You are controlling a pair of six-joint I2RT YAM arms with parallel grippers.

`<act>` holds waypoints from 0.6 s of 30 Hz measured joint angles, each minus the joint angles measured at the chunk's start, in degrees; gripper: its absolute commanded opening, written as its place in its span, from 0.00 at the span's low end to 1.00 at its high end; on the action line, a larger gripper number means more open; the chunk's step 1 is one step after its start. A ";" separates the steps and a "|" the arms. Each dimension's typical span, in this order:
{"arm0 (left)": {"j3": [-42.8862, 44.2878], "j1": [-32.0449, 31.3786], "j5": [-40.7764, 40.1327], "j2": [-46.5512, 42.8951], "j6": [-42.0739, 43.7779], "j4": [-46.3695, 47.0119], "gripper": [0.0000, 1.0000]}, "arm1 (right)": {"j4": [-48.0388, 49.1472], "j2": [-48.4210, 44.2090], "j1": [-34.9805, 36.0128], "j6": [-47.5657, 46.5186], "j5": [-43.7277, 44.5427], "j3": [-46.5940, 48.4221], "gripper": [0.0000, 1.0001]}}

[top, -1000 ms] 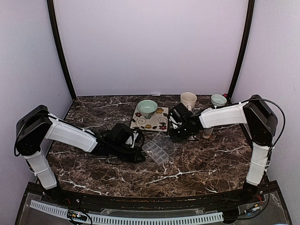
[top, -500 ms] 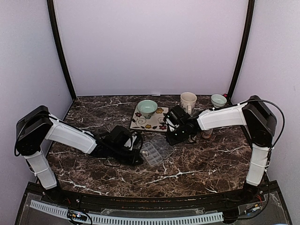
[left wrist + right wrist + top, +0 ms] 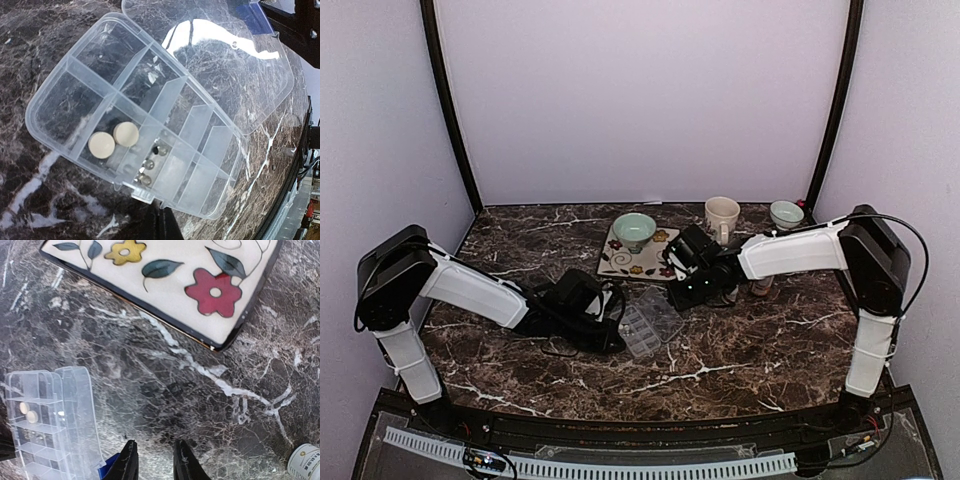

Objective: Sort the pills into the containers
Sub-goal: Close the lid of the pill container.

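The clear pill box (image 3: 75,107) lies open on the marble, its lid (image 3: 225,75) tilted partly up. One compartment holds two round beige tablets (image 3: 101,145). The one beside it holds a few tiny pills (image 3: 148,163). My left gripper (image 3: 157,222) is shut, its tips right against the box's front latch tab (image 3: 141,195); whether it pinches the tab I cannot tell. My right gripper (image 3: 156,460) hovers over bare marble just right of the box (image 3: 37,425), its fingers a narrow gap apart with nothing between them. A blue piece (image 3: 107,469) shows beside its left finger. From above, the box (image 3: 648,322) sits between both grippers.
A flowered tile (image 3: 165,280) lies behind the box with a green bowl (image 3: 634,228) on it. A cream mug (image 3: 722,213) and a small bowl (image 3: 786,212) stand at the back. A white-labelled bottle (image 3: 306,463) stands right of my right gripper.
My right gripper has moved left and nearer, toward the box's lid. The left gripper and the box have shifted slightly nearer.
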 measured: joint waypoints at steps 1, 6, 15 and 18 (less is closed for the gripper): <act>0.00 0.00 0.00 0.00 -0.02 0.00 0.00 | 0.00 -0.15 0.13 0.15 0.00 0.22 0.25; 0.00 0.02 0.02 0.00 -0.02 0.00 0.00 | -0.04 -1.75 0.79 0.87 -0.22 0.83 0.25; 0.00 0.02 0.02 0.00 -0.02 0.02 0.00 | -0.04 -2.27 2.60 1.44 -1.14 2.36 0.25; 0.00 0.02 0.00 0.00 -0.02 0.04 0.00 | -0.04 -2.27 3.10 1.90 -1.75 2.40 0.25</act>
